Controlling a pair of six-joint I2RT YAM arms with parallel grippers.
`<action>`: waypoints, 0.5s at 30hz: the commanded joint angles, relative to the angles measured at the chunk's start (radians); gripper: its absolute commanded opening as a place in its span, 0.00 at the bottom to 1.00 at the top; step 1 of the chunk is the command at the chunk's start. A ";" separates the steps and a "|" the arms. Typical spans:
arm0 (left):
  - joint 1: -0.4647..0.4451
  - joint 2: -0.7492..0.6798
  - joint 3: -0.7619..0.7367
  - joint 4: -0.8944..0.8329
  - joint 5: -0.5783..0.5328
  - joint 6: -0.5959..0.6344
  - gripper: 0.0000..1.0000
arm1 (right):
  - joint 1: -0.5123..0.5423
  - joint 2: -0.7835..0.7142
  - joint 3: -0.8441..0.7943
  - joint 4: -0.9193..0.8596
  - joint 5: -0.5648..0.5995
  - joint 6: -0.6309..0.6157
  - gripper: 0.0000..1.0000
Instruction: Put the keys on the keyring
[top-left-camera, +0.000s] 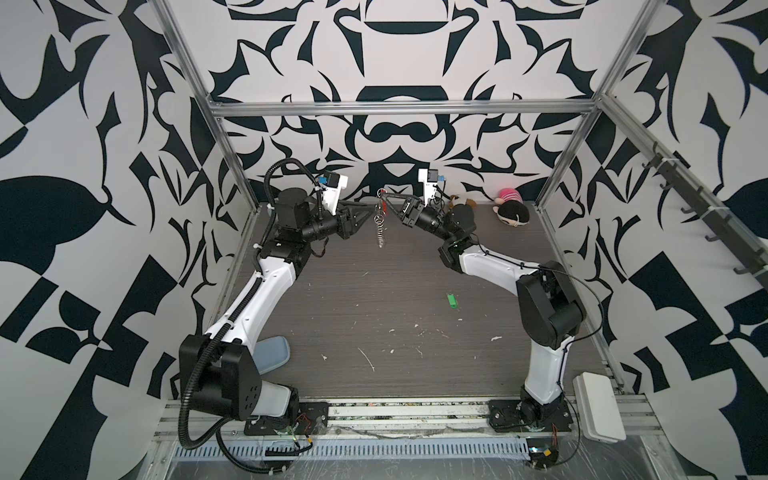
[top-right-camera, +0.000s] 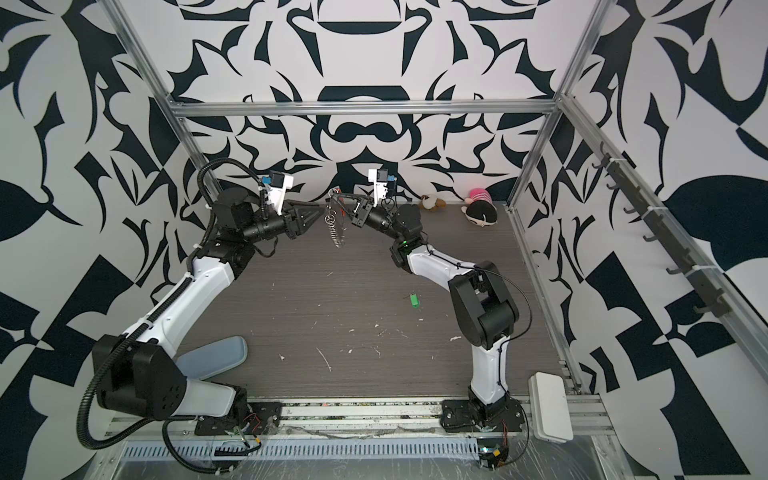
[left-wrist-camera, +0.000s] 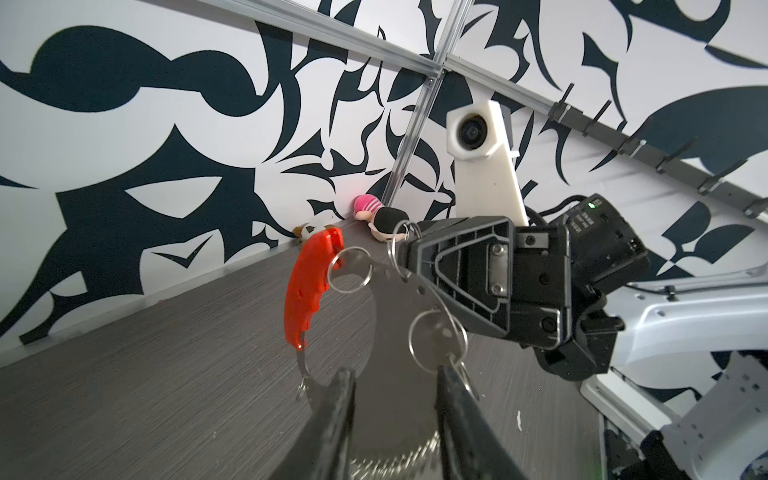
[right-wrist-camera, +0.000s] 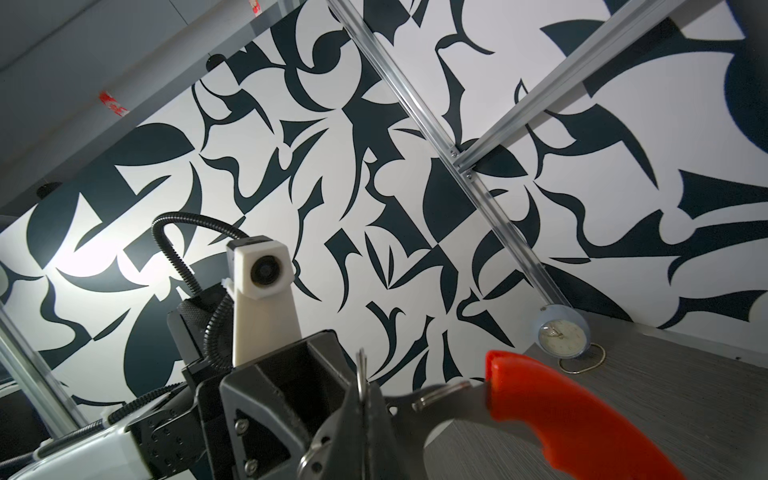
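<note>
Right end effector (top-left-camera: 384, 196) clamped on the one keyring (top-left-camera: 380, 232), left end effector (top-left-camera: 369, 206) parted just beside it. One green key (top-left-camera: 451, 301) lies on the surface (top-left-camera: 374, 299), well apart from the keyring.

Around you: black-and-white patterned walls (top-left-camera: 395, 62); aluminium frame (top-left-camera: 399, 109); grey wood-grain tabletop (top-left-camera: 374, 299), white-flecked; hook rail (top-left-camera: 706, 216), right wall; plush doll (top-left-camera: 513, 210), far right.

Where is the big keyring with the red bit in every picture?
Both top views: the keyring dangles in the air, upper middle of the picture.
Left wrist: picture's middle, its red piece showing.
Right wrist: bottom right corner, red piece showing.
Landmark: the grey table lies below it in every view.
</note>
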 joint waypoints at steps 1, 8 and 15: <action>0.009 0.020 0.041 0.088 0.036 -0.070 0.34 | 0.013 -0.029 0.053 0.109 -0.025 0.030 0.00; 0.010 0.066 0.044 0.258 0.082 -0.201 0.33 | 0.020 -0.028 0.061 0.101 -0.052 0.030 0.00; 0.010 0.114 0.043 0.387 0.126 -0.320 0.25 | 0.023 -0.021 0.083 0.107 -0.065 0.048 0.00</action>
